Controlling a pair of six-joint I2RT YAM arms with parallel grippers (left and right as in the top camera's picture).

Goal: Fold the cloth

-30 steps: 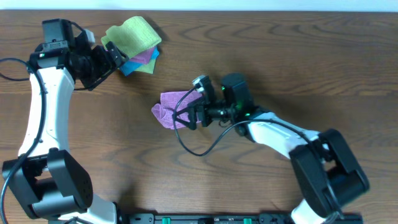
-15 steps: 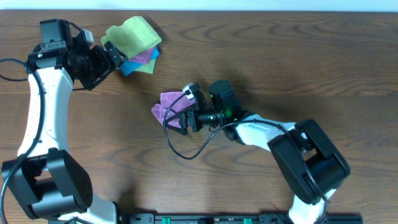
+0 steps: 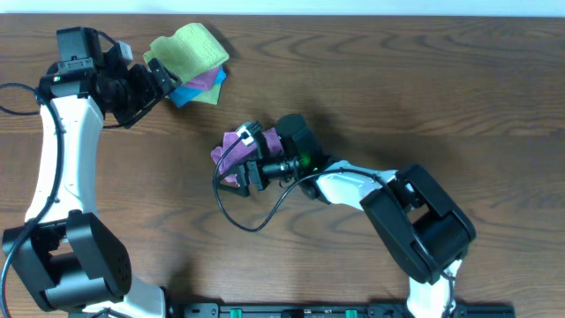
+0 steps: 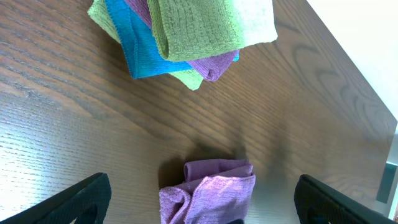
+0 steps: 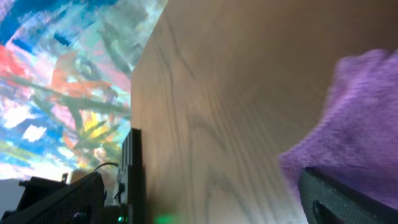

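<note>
Two grippers, both with jaws spread wide and nothing held. At the far left, the left gripper (image 3: 161, 79) hangs beside a pile (image 3: 190, 55) of green, blue and purple cloths near the back edge of the table (image 3: 424, 79), touching none of them as far as I can tell. Well apart from the pile, toward the middle, the cloth (image 4: 211, 190) lies bunched, with one flap doubled over and its edges uneven. The right gripper (image 3: 233, 162) sits low over it, purple nap filling one corner of the right wrist view; whether they touch I cannot tell. I judge the fold barely begun: corners are unmatched, so flattening and a clean fold remain. Bare wood lies left of and in front of the cloth, though the right arm's cable (image 3: 243, 227) loops close there and might snag.
</note>
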